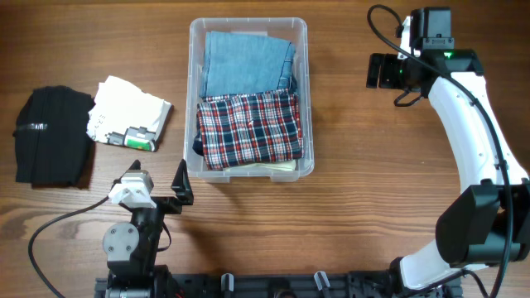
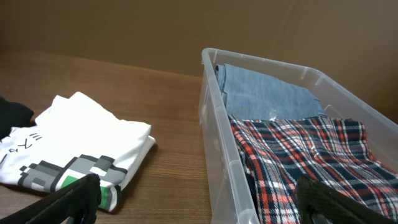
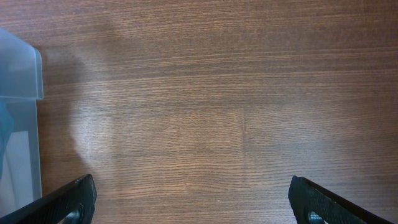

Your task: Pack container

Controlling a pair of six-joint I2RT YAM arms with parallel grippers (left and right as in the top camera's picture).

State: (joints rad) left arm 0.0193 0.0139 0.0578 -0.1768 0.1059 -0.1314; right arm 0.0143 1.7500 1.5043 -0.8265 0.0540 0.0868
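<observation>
At mid-table the container [image 1: 308, 83] holds folded denim [image 1: 247, 64] and a plaid shirt [image 1: 248, 126]; I judge the white printed shirt [image 1: 131, 116] and black garment [image 1: 54, 136] beside it remain unpacked. My left gripper [image 1: 157, 178] and right gripper [image 1: 377, 71] gape wide, holding nothing

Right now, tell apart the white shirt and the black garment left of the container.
The white shirt bears a grey-and-green print; the black garment looks nearly plain. The white shirt lies nearer the container; the black garment lies farther left. Both are folded, on the table, outside the container.
</observation>
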